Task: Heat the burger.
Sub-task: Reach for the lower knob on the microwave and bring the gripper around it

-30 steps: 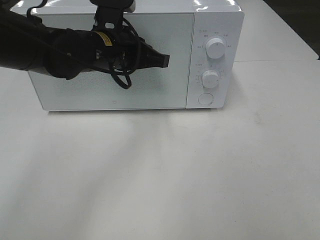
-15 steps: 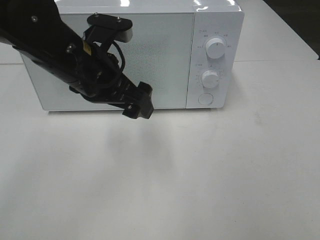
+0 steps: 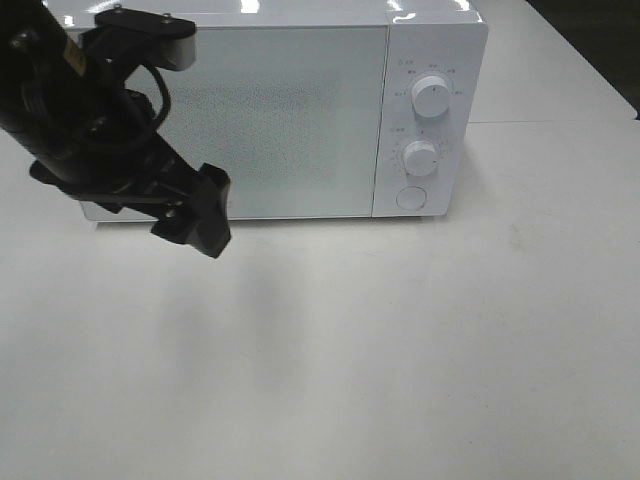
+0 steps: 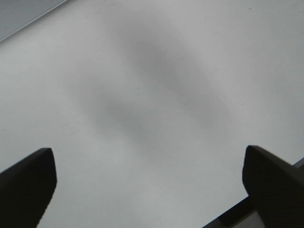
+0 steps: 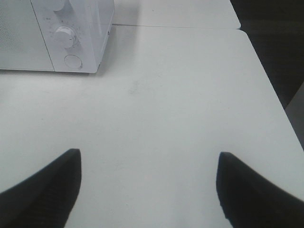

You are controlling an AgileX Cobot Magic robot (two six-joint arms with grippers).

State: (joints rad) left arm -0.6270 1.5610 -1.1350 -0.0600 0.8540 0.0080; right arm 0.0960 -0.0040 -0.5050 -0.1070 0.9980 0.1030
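White microwave (image 3: 430, 40), white table (image 3: 400, 340), my black left gripper (image 3: 203, 215).
The door (image 3: 290, 120) is pale grey with a fine dotted speckle. The upper knob (image 3: 432, 96) and lower knob (image 3: 421, 157) are white. My gripper's shadow falls soft grey.

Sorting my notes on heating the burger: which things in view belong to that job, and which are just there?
For the job: microwave, door shut; left gripper, open and empty. No burger in view.
Just there: table; right gripper, open and empty.
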